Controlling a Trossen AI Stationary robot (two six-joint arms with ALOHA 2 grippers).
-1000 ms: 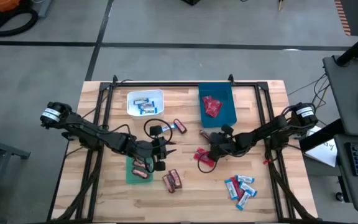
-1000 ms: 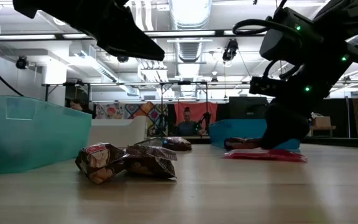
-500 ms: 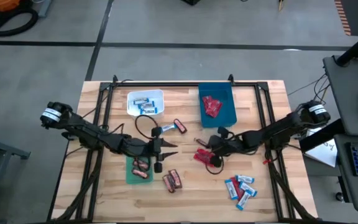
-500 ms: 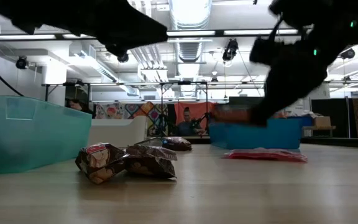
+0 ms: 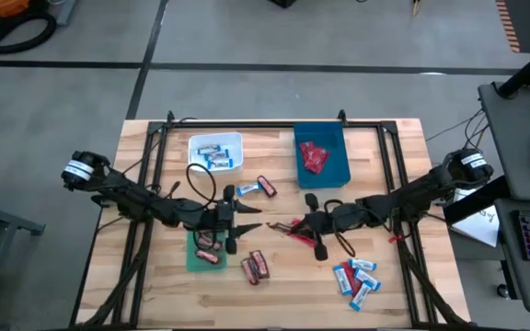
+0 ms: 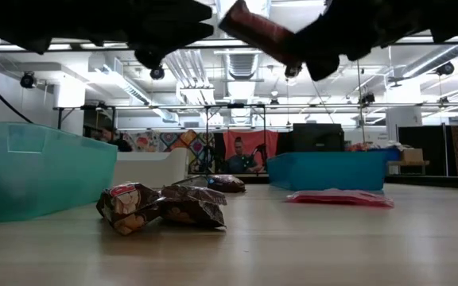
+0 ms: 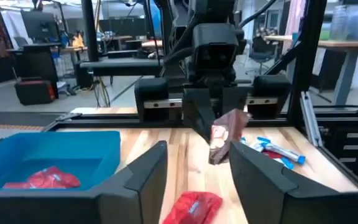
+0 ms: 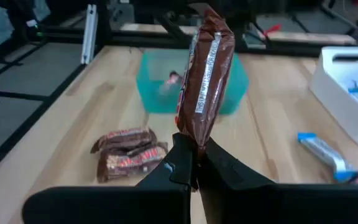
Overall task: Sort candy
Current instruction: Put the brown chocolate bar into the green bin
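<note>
My right gripper [image 5: 294,226] hovers over the table's middle, shut on a dark brown mini bar [image 8: 205,74], which rides high in the low view [image 6: 254,28]. A red packet [image 6: 339,198] lies on the table beneath it. My left gripper [image 5: 247,219] is open and level, facing the right one across a short gap; its fingers [image 7: 140,179] frame the held bar [image 7: 224,135] and the red packet [image 7: 196,205]. Two brown bars [image 5: 254,265] lie near the green bin [image 5: 191,260]. Several blue-and-white bars [image 5: 355,276] lie toward the near right. My right gripper pinches the brown bar by the crimped edge at one end [image 8: 195,140] between its two fingers. The bar is lifted clear of the table and sticks out beyond the fingertips, tilted upward in the low view.
A white bin [image 5: 196,158] with blue-and-white bars and a blue bin [image 5: 340,158] with red packets stand toward the far edge. A blue-and-white bar and a brown bar [image 5: 258,188] lie between them. Black frame rails run along the table's left, right and far sides.
My right gripper was down at the table beside the red packet, slightly open at a brown bar. It has risen, carrying the bar clear and high, and has drifted a little toward my left gripper. The red packet stayed on the table.
</note>
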